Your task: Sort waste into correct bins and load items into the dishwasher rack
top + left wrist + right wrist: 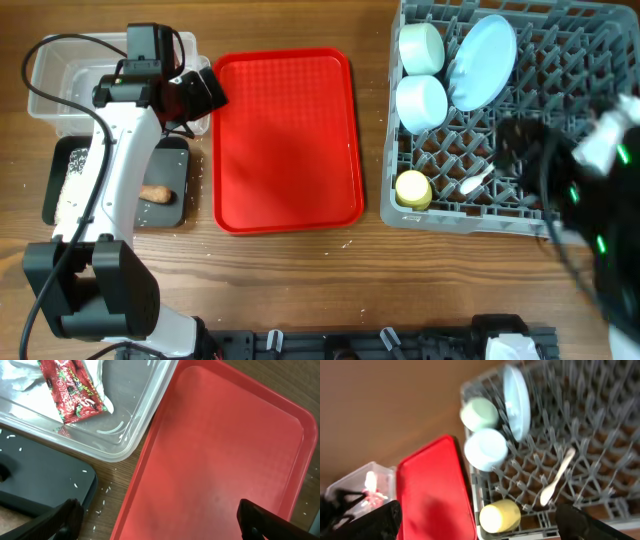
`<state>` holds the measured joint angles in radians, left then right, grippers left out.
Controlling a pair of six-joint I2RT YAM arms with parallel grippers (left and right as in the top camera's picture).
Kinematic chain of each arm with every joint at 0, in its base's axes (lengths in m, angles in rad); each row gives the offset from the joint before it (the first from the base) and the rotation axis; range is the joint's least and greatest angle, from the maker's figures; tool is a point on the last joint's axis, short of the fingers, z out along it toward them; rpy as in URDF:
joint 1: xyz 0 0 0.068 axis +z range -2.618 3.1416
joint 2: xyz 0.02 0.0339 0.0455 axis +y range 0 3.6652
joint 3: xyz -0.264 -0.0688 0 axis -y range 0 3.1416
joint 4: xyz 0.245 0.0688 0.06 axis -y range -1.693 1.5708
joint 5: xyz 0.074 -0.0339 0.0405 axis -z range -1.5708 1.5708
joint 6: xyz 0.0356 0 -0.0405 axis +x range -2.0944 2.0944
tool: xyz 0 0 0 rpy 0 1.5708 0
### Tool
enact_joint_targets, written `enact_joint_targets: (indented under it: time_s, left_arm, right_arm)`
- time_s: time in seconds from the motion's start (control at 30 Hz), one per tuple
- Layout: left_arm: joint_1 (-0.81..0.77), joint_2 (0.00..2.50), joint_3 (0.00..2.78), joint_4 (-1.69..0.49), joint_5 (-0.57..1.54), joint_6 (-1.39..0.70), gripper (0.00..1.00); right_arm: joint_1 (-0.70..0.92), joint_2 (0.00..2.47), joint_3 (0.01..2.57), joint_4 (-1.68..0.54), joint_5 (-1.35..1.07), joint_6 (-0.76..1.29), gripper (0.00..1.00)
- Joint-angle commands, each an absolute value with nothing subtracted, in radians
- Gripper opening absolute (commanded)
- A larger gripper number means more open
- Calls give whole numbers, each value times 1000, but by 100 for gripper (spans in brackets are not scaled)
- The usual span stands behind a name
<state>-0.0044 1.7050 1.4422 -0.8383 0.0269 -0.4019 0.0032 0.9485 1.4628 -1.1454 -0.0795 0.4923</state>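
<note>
1: Five items sit in the dishwasher rack (pixel 470 218); plate (pixel 483 60) on edge among the pegs, two bowls (pixel 421 47) just beside it, yellow cup (pixel 412 189) in the near corner, spoon (pixel 476 182) flat on the grid near the cup; agree?

2: Agree; your right gripper (pixel 477 512) hangs over the rack, jaws spread wide, nothing between them; that arm is blurred from overhead, so don't trust its exact spot.

1: Left?

2: Left gripper (pixel 160 512) is spread wide too, empty, above the edge where the clear tub (pixel 50 100) meets the red serving tray (pixel 285 140); wrapper (pixel 72 392) lies in the tub; sausage scrap (pixel 157 193) and rice (pixel 75 180) lie in the black tray (pixel 170 215).

1: Risks?

2: Spoon first; it looks loose, not wedged, so if you sweep the right arm low a finger could flick it out; the plate could tip onto the bowls if knocked. On the left, stray grains (pixel 105 492) dot the table; pinching them likely scatters them; a low finger may also snag the tub's rim and drag it.

1: Progress?

2: Nearly finished, I'd judge; red tray is bare.
</note>
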Motion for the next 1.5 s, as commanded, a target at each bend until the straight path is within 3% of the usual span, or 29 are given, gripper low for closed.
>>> enact_joint_targets:
  time_s: [0.0, 0.13, 0.27, 0.5, 0.7, 0.9, 1.47]
  left_arm:
    - [-2, 1681, 1442, -836, 21, -397, 100]
    - [-2, 1681, 1442, -836, 21, -397, 100]
    - [-2, 1681, 1442, -836, 21, -397, 100]
    - [-2, 1681, 1442, -836, 21, -397, 100]
    - [-2, 1681, 1442, -836, 21, -397, 100]
    - [-2, 1681, 1442, -836, 21, -397, 100]
    - [-2, 1681, 1442, -836, 19, -397, 100]
  right_arm:
    - [6, 823, 1473, -1196, -43, 363, 100]
    - [6, 700, 1472, -1250, 27, 142, 100]
    - [-11, 660, 1403, -1186, 34, 70, 100]
    - [-80, 404, 653, -367, -184, -75, 100]
    - [-99, 118, 171, -35, -186, 82, 100]
    - [-99, 3, 5, 15, -170, 78, 100]
    - [-99, 4, 5, 15, -170, 80, 100]
